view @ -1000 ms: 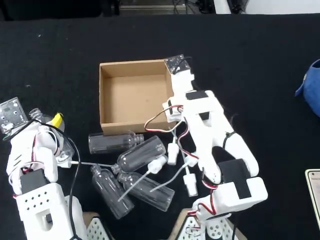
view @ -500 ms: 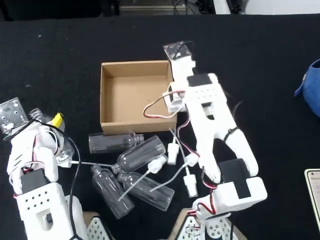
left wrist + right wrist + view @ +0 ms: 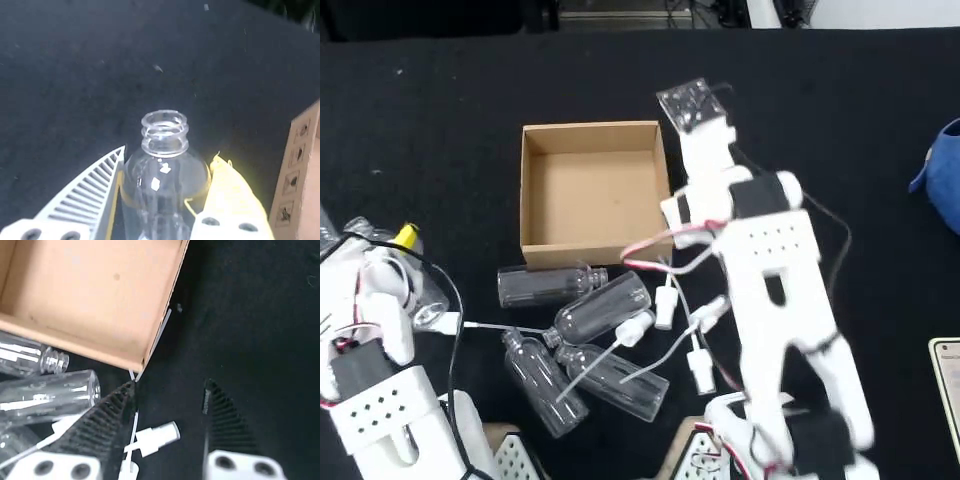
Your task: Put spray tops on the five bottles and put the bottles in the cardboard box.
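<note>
My left gripper (image 3: pixel 170 154) is shut on a clear bottle (image 3: pixel 165 165) with a bare, open neck and holds it tilted well over at the table's left edge (image 3: pixel 385 255). Several more uncapped clear bottles (image 3: pixel 600 308) lie in a heap in front of the cardboard box (image 3: pixel 525 190), which has nothing inside. White spray tops (image 3: pixel 665 305) with long dip tubes lie beside them. My right arm (image 3: pixel 760 240) stands raised over the box's right wall. Its gripper (image 3: pixel 169 385) hangs open above the box's near right corner (image 3: pixel 142 362), and a spray top (image 3: pixel 155 432) lies below it.
A blue object (image 3: pixel 940 180) sits at the right edge of the black table. A pale card (image 3: pixel 948 385) lies at the lower right. Both arm bases stand along the front edge.
My right arm has risen and swung right and back, off the box's right wall. My left arm has shifted left with the bottle held.
</note>
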